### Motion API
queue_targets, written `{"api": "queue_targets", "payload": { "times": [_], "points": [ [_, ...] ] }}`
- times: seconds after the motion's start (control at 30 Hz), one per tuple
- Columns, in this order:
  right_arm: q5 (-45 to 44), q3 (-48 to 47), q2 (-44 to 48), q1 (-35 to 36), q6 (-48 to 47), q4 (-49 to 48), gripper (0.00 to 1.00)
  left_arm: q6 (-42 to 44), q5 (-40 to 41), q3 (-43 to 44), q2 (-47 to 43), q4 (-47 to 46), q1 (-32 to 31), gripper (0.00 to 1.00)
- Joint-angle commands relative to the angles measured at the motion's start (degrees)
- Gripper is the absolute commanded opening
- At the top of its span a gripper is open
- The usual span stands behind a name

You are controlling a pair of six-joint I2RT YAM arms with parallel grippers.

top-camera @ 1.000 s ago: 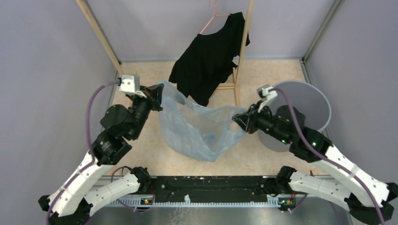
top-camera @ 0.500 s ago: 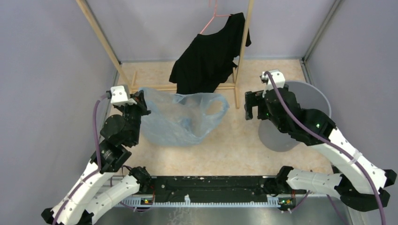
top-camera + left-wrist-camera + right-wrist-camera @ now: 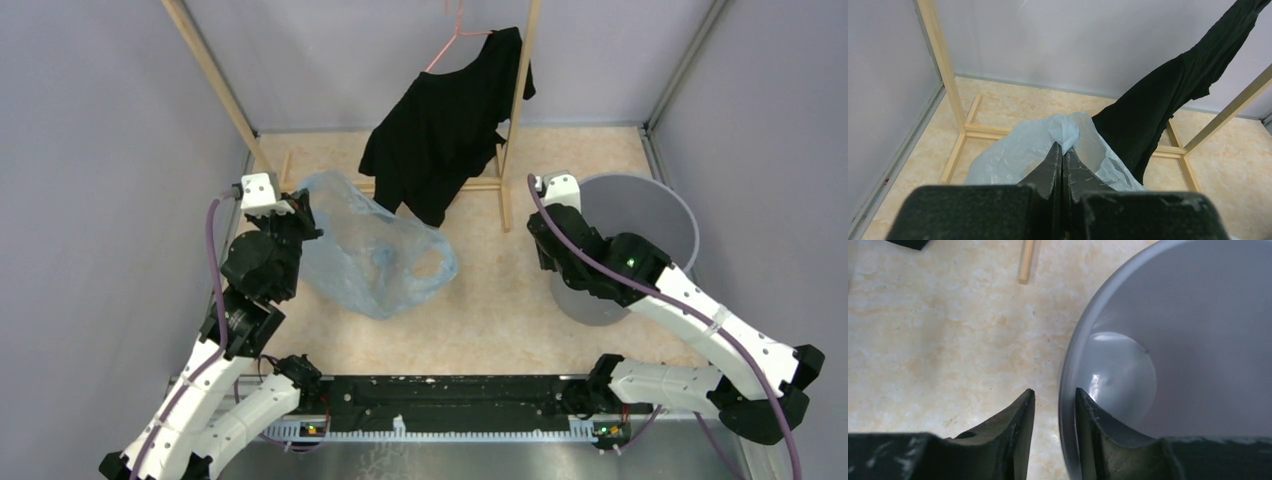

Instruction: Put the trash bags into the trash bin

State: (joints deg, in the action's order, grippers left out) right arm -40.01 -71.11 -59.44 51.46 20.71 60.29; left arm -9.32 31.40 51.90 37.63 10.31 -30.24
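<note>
My left end effector (image 3: 1062, 146) pinches the wrinkly pale-blue film bag (image 3: 1013, 152); my right end effector (image 3: 1054, 392), narrowly parted, straddles the rim of the round grey plastic bin (image 3: 1198, 300), presumably to steady it.

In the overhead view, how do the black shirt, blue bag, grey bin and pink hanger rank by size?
1-3. black shirt, blue bag, grey bin: too alike to rank; the shirt hangs nearer the camera and the right arm covers part of the bin.
4. pink hanger: clearly smallest, only partly showing.
</note>
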Motion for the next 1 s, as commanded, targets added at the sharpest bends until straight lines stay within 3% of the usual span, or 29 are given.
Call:
{"api": "queue_targets", "payload": {
  "times": [0.0, 0.1, 0.2, 0.47, 0.6, 0.77, 0.97],
  "points": [
    [5.3, 0.7, 0.6, -0.3, -3.5, -5.8, 0.29, -0.6, -0.4, -0.7, 0.0, -2.1, 0.4, 0.00],
    [11.1, 0.2, 0.5, -0.2, -5.9, -8.8, 0.13, -0.6, -0.5, -0.8, 0.1, -2.1, 0.4, 0.00],
    [17.8, -0.4, 1.1, -0.2, -7.5, -11.9, 0.06, -0.4, -0.1, -0.9, 0.0, -2.0, 0.4, 0.00],
    [38.6, -0.9, 0.7, 0.0, -7.8, -19.6, 0.02, -0.4, 0.2, -1.2, -0.6, -2.3, 0.4, 0.00],
    [39.8, -0.3, -1.1, 3.3, -7.3, -22.1, 0.03, -0.4, 0.2, -1.2, -0.6, -2.4, 0.4, 0.00],
    [37.0, -2.9, -4.1, 7.7, -7.7, -22.1, 0.19, -0.4, 0.2, -1.2, -0.8, -2.4, 0.4, 0.00],
    [32.7, -6.0, -4.3, 7.9, -7.7, -19.2, 0.56, -0.4, 0.5, -1.2, -1.3, -2.3, 0.4, 0.00]
  ]
}}
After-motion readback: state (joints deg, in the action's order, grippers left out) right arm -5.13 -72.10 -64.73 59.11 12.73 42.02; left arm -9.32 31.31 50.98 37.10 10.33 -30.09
